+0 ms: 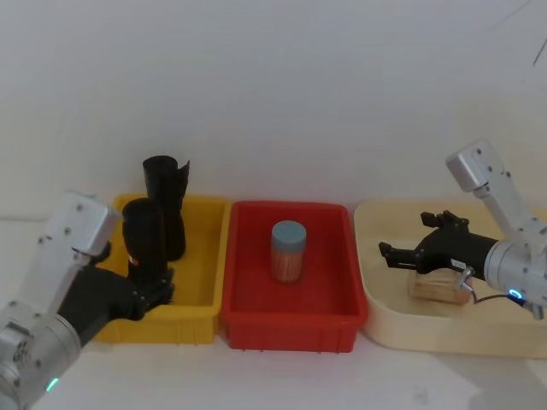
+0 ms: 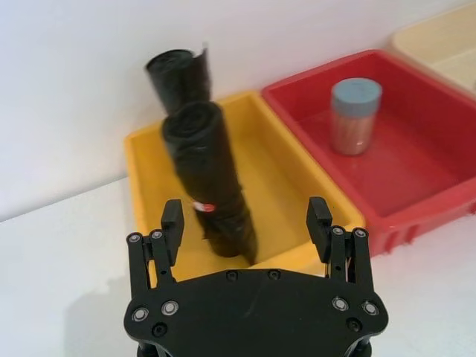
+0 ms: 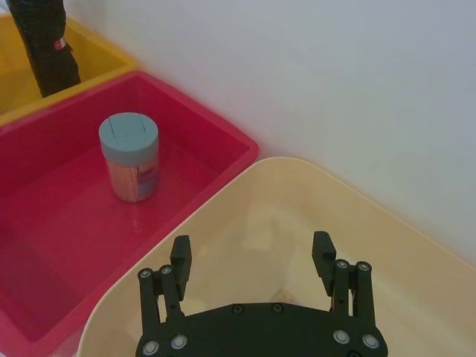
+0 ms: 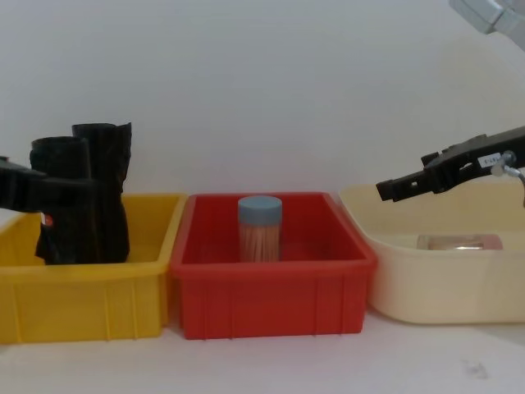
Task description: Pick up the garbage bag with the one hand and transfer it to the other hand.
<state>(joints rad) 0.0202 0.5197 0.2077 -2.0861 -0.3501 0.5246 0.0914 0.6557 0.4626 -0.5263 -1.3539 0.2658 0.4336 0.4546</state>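
The garbage bag [image 1: 143,232] is a black crinkly roll with a small red mark, standing in the yellow bin [image 1: 201,256]; it also shows in the left wrist view [image 2: 207,175] and the chest view [image 4: 59,176]. My left gripper [image 1: 155,286] is open just short of the roll, at about its middle height, neither pad visibly pressing on it [image 2: 245,222]. Over the cream tray [image 1: 376,299], my right gripper [image 1: 397,254] hangs open and holds nothing [image 3: 251,256].
A taller black roll [image 1: 167,192] with a notched top stands just behind the garbage bag. A toothpick jar [image 1: 288,252] with a blue lid stands in the red bin [image 1: 256,316] in the middle. A clear, shiny pack lies in the cream tray. A white wall lies close behind.
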